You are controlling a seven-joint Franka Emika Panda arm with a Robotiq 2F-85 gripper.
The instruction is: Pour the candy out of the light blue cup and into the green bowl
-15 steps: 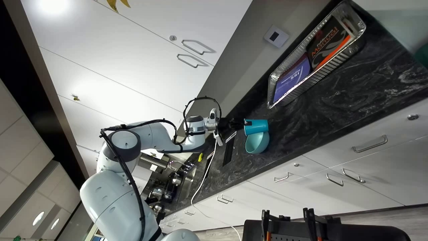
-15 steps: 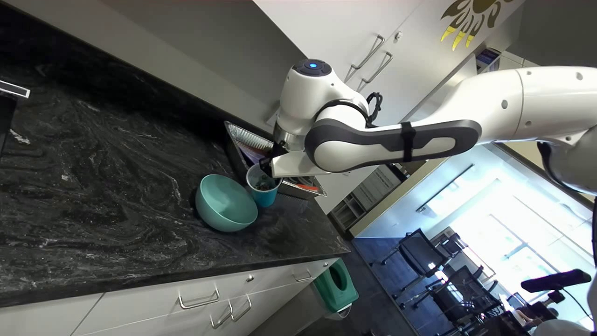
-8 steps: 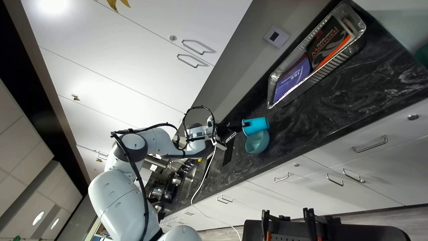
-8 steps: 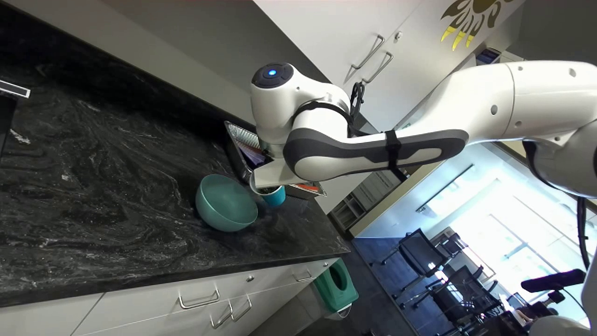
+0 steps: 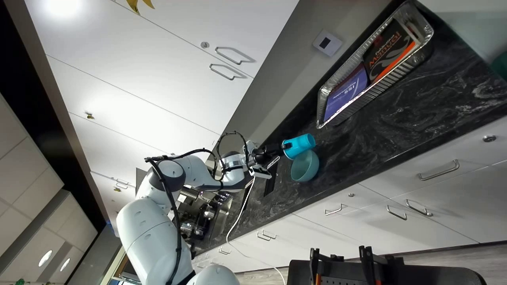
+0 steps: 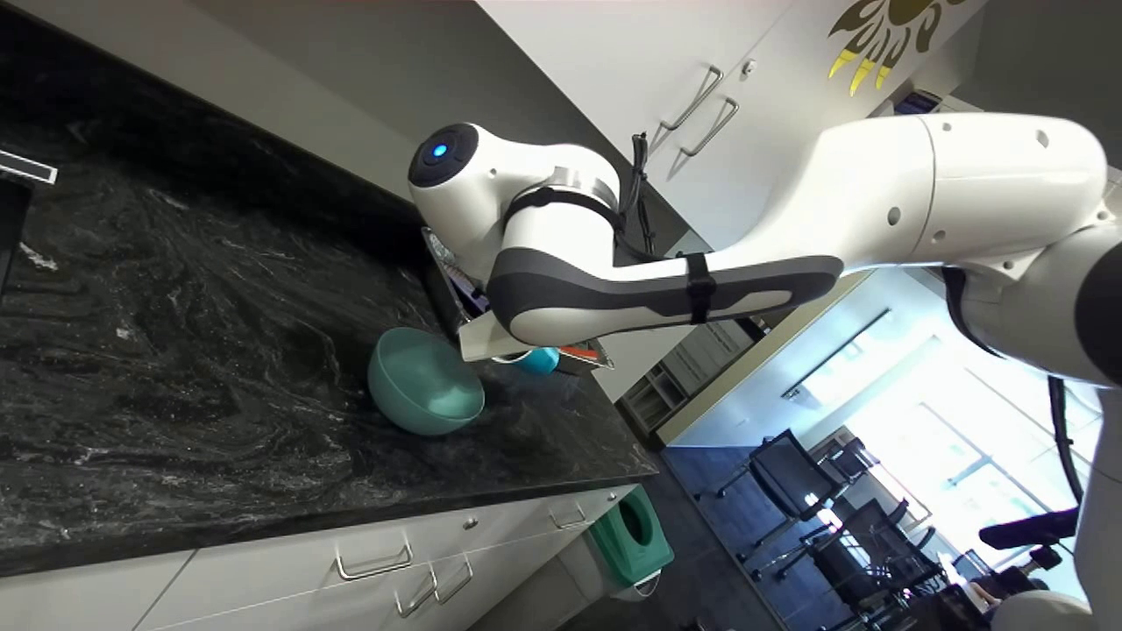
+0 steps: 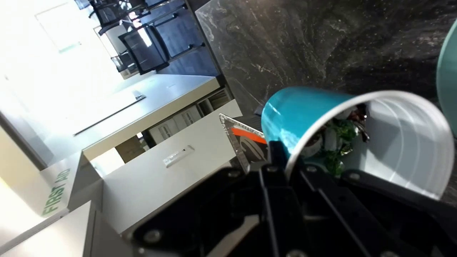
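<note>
The light blue cup point(image 5: 300, 146) is tilted, its mouth leaning toward the green bowl point(image 5: 305, 168). My gripper point(image 5: 286, 147) is shut on the cup's rim. In the wrist view the gripper point(image 7: 287, 157) has one finger outside the cup point(image 7: 296, 114) and one inside its white interior. Wrapped candy point(image 7: 335, 139) in green and dark red lies inside the cup. The bowl stands on the counter close beside the cup and also shows in an exterior view point(image 6: 425, 386); no candy is visible in it. There the arm hides the gripper and most of the cup point(image 6: 539, 360).
A foil tray point(image 5: 376, 71) with books stands on the dark counter point(image 6: 219, 394) against the wall. Its corner shows near the cup in the wrist view point(image 7: 246, 139). White cabinets point(image 5: 166, 71) hang above the counter. A green bin point(image 6: 633, 535) stands past the counter's end.
The wrist has turned and shifted, tilting the cup further toward the bowl. In an exterior view the arm moved left and now hides most of the cup. The bowl has not moved.
</note>
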